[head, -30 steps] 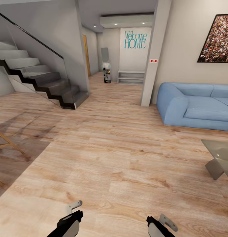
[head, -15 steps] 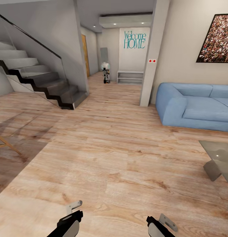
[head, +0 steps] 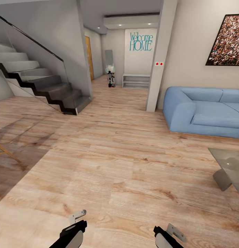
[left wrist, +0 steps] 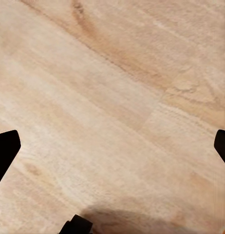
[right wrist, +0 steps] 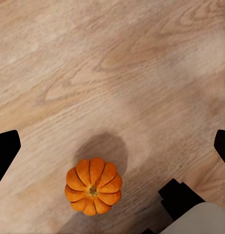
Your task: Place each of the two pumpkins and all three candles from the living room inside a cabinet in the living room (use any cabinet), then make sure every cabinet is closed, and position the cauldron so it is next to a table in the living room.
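One small ribbed orange pumpkin [right wrist: 93, 185] lies on the wooden floor in the right wrist view, with its shadow beside it. My right gripper [right wrist: 112, 146] hangs open above the floor, its dark fingertips [right wrist: 6, 148] wide apart and the pumpkin just a little off the middle of the gap. My left gripper [left wrist: 112, 146] is open too, over bare planks. In the head view both arms, left [head: 73, 230] and right [head: 165, 237], sit low at the bottom edge. A corner of the glossy grey coffee table [head: 229, 162] shows at the right edge. The candles, cauldron and cabinet are out of view.
A blue sofa [head: 205, 110] stands against the right wall behind the table. A staircase with a glass rail [head: 47, 86] fills the left. A pillar [head: 160, 58] flanks a hallway with a low white shelf [head: 136, 81]. A wooden chair leg [head: 5, 153] pokes in at left.
The whole head view has shifted slightly: the table corner shows more and the chair at left shows less, so the camera moved. Both arms keep their pose.
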Robot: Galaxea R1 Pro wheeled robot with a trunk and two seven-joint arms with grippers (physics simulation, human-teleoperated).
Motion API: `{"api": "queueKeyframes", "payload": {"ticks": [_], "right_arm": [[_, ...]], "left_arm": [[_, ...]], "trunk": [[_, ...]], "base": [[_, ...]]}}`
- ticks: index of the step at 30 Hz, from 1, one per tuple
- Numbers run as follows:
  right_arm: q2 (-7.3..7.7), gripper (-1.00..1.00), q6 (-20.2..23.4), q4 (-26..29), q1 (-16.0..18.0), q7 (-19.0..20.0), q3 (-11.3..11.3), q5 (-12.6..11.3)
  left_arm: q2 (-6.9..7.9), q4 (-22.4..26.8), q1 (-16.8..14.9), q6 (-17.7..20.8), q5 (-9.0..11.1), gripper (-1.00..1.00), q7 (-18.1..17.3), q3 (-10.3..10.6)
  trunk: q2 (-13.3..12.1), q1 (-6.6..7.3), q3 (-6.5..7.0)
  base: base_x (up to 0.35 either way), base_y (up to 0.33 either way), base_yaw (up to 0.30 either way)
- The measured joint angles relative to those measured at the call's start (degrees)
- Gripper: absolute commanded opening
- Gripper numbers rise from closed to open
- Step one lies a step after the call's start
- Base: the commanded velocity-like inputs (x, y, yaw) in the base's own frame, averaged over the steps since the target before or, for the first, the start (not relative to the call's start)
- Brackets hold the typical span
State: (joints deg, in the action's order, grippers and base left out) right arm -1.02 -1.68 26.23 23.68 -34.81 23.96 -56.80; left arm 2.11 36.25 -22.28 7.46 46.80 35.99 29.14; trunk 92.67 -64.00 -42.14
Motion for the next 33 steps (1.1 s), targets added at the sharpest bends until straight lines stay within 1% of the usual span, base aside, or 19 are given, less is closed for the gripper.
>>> {"api": "queueKeyframes", "payload": {"ticks": [7,17,24,26,27,28,30,33], "right_arm": [[0.00,1.00,0.00,0.00,0.00,0.01,0.00,0.00],[0.00,1.00,0.00,0.00,0.00,-0.01,0.00,0.00],[0.04,1.00,0.02,0.05,0.00,0.23,0.20,0.00],[0.02,1.00,0.15,0.07,0.00,1.22,1.51,0.82],[0.01,1.00,0.33,0.08,-0.01,2.35,3.43,2.17],[-0.01,1.00,0.41,0.08,-0.01,3.01,4.87,3.17],[-0.06,1.00,0.51,0.10,-0.01,3.86,7.25,4.52],[-0.08,1.00,0.55,0.22,-0.01,4.41,8.45,5.17]], "left_arm": [[0.00,0.00,0.00,0.00,-0.02,1.00,0.01,0.00],[0.00,0.00,0.00,0.00,0.04,1.00,0.00,0.26],[0.00,0.01,0.00,0.00,0.04,1.00,0.01,0.25],[0.00,0.01,0.00,0.00,0.04,1.00,0.01,0.26],[0.00,0.01,0.00,0.00,0.04,1.00,0.01,0.26],[0.00,0.01,0.00,0.00,0.04,1.00,0.01,0.26],[-0.01,0.01,0.00,0.00,0.04,1.00,0.01,0.25],[0.00,0.01,0.00,0.00,0.04,1.00,0.01,0.25]], "trunk": [[0.00,0.00,0.00],[0.00,0.00,0.00],[0.00,0.00,0.00],[0.00,0.00,0.00],[0.00,0.00,0.00],[0.00,0.00,0.00],[0.00,0.00,0.00],[0.00,0.00,0.00]], "base": [[0.001,-0.108,0.000],[0.000,-0.160,0.000],[0.000,-0.033,0.000],[0.000,-0.003,0.000],[0.000,-0.001,0.000],[0.000,0.000,0.000],[0.000,0.000,0.000],[0.000,0.000,0.000]]}}
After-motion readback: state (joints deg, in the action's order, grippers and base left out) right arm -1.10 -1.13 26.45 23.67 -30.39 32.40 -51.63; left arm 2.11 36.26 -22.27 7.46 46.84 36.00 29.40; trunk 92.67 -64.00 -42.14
